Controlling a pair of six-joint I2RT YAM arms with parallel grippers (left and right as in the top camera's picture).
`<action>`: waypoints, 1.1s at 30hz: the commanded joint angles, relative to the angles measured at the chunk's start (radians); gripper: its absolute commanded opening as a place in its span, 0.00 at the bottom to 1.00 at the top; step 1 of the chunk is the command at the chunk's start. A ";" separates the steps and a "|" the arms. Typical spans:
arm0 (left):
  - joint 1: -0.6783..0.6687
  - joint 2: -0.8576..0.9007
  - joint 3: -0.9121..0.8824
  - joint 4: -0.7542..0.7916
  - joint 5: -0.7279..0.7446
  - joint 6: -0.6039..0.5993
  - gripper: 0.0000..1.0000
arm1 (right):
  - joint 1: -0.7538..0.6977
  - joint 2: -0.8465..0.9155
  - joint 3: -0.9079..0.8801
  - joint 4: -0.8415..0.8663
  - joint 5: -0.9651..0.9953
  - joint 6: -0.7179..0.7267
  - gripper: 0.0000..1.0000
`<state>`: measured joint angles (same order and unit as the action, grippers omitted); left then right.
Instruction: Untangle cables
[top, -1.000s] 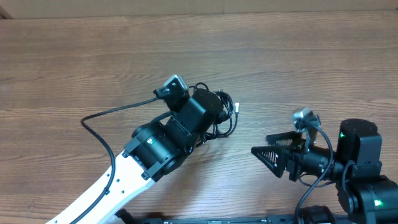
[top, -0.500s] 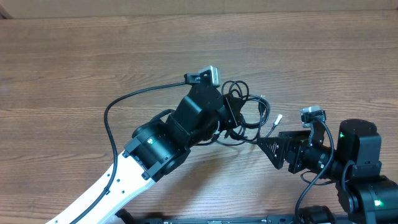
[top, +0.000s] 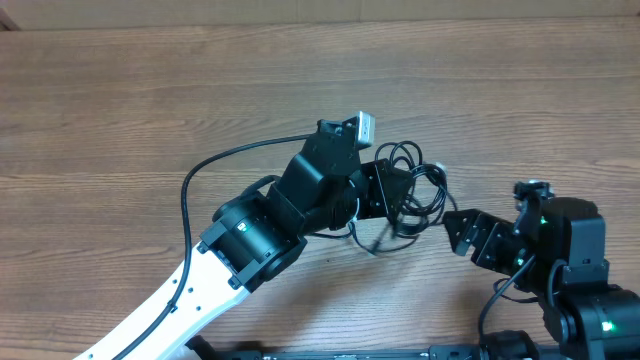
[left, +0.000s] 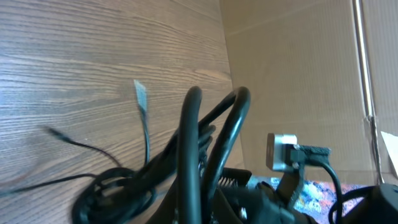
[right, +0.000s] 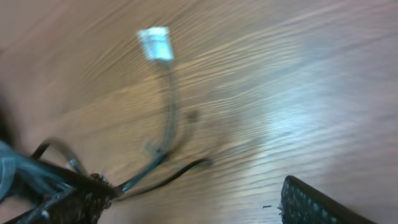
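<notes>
**Knot of black cables (top: 412, 188) clenched in left hand (top: 385, 195), right hand (top: 458, 228) spread open beside it**

Seen from above, the left hand is shut tight on a small bundle of thin black cables. It holds the bundle right of centre over a wooden bench (top: 120, 100), well off the surface. The right hand sits just beside the bundle, on its right. Its fingers are spread wide with nothing pinched between them. In its own camera, one finger (right: 314, 199) shows in the lower right corner and cable strands cross the lower left.

The likely step is picking one strand out of the knot. To do it well, the right hand should close on a single free end near its plug, not on the mass of loops. It should then draw slowly away to the right while the left hand holds firm. If the loops tighten instead of sliding, it is better to stop and grip elsewhere.

The bundle is several glossy loops lying over one another, each far thinner than a finger. One strand hangs free and ends in a small white plug (right: 154, 43). A second thin dark end trails nearby. The view is blurred, so exactly how the loops cross cannot be told.
</notes>
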<state>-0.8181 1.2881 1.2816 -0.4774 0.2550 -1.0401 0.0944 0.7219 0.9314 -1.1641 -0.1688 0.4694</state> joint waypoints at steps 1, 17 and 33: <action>0.000 -0.002 0.008 0.011 0.054 0.008 0.04 | 0.001 -0.006 0.018 -0.070 0.327 0.255 0.91; 0.007 -0.002 0.008 -0.029 -0.023 -0.005 0.04 | 0.001 -0.006 0.018 -0.113 0.374 0.342 1.00; 0.014 -0.002 0.008 -0.034 0.010 0.341 0.04 | 0.001 -0.006 0.018 0.102 -0.161 -0.085 1.00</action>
<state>-0.8097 1.2984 1.2816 -0.5163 0.2432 -0.8738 0.0982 0.7219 0.9325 -1.0775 -0.1860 0.4808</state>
